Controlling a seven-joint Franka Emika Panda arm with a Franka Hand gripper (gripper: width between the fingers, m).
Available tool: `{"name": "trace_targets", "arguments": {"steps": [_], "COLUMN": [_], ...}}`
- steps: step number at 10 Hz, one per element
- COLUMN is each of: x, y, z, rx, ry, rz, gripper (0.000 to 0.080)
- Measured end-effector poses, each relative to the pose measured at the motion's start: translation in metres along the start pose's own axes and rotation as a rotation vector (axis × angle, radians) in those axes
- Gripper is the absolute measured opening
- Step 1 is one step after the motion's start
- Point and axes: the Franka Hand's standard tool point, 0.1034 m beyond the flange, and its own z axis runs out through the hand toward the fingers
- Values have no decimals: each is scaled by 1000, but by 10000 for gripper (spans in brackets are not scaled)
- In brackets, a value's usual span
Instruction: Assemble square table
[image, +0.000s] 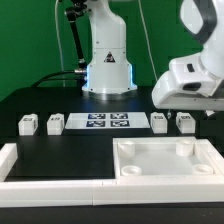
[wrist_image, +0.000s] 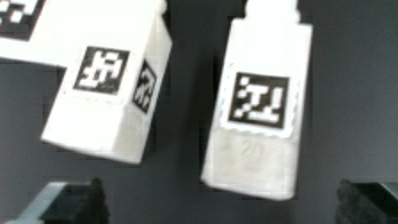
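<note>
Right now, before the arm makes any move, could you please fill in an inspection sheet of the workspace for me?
Surface: black table, with white border rails at its front and at the exterior view's left.
Job's things: tabletop slab lying flat in front; four legs in a row behind it, none fitted.
Clutter: marker board between the two pairs of legs; nothing else seen.
Grippers: gripper open and empty, above two legs.
Cables: black cable beside the robot base.
Surroundings: green backdrop.
</note>
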Motion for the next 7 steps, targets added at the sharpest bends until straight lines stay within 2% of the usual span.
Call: {"name": "trace_targets", "arguments": {"steps": [1, 5, 6, 7], "x": [3, 5, 3, 3], "y": [-4, -3, -7, -10], "z": [-1, 1, 9, 18], "rx": [-5, 0, 23, 34], "ry": [-13, -7, -33, -54], "rz": [-8, -1, 67, 81], "gripper": [649, 649, 649, 649]}}
